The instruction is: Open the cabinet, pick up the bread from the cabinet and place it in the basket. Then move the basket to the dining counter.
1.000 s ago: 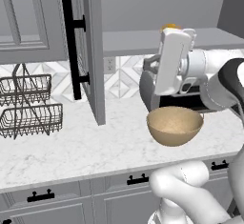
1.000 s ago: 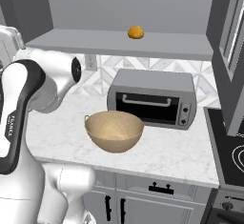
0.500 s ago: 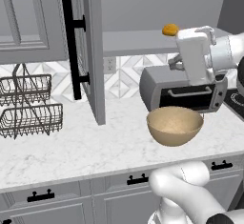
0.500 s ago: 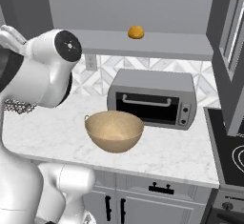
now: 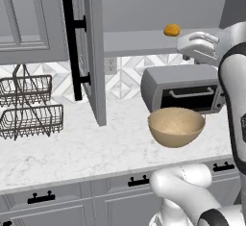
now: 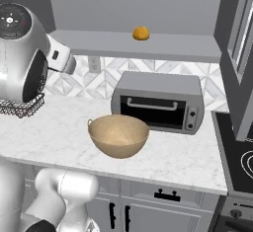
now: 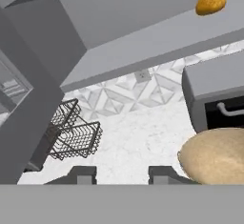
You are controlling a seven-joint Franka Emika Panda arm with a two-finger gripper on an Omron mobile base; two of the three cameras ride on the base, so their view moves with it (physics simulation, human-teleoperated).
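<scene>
One bread [image 5: 171, 30] on open cabinet [image 5: 91, 52] shelf, above basket [image 5: 176, 126]. Gripper [image 7: 116, 174] jaws apart, empty. Risk: wrist clips shelf edge on approach, knocks bread off.

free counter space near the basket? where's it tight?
Bare marble counter lies between the black two-tier wire rack and the tan round basket, and in front of the basket to the edge. It is crowded at the back right: the grey toaster oven sits right behind the basket. The cabinet shelf is bare left of the orange-yellow bread.
</scene>
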